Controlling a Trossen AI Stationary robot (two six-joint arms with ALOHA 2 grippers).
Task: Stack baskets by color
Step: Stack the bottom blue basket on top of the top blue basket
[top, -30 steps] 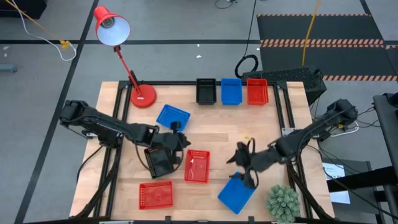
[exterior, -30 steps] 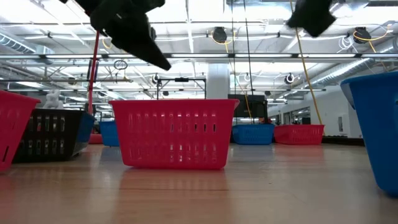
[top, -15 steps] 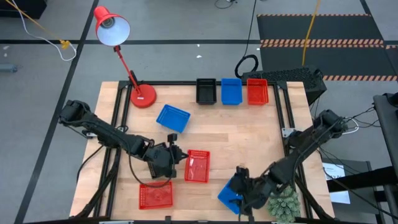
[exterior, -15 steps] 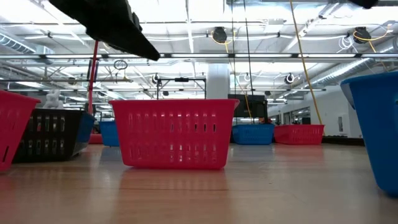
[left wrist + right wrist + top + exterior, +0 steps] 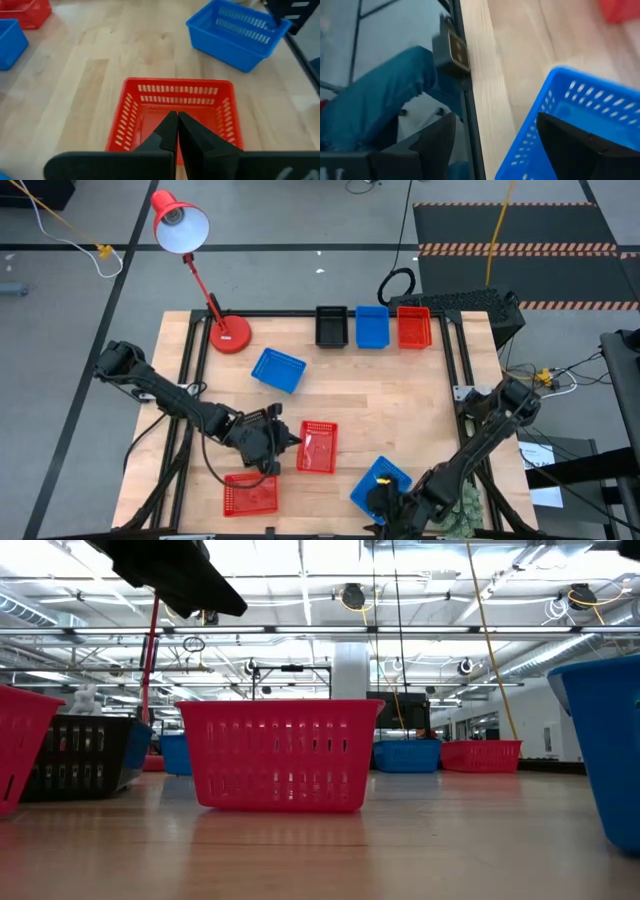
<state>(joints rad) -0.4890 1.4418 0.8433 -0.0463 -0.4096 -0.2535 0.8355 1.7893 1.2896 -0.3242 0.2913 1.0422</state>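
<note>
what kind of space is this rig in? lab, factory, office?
Probably a robotics lab or workshop: wooden workbench on a black metal frame, hazard-striped floor mat, and exposed ceiling pipes and lights in a large open hall.

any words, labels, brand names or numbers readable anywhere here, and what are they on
None can be read. The baskets, such as the red basket and the blue basket, carry no lettering. The hazard stripes on the floor mat are a pattern only, with no text.
</note>
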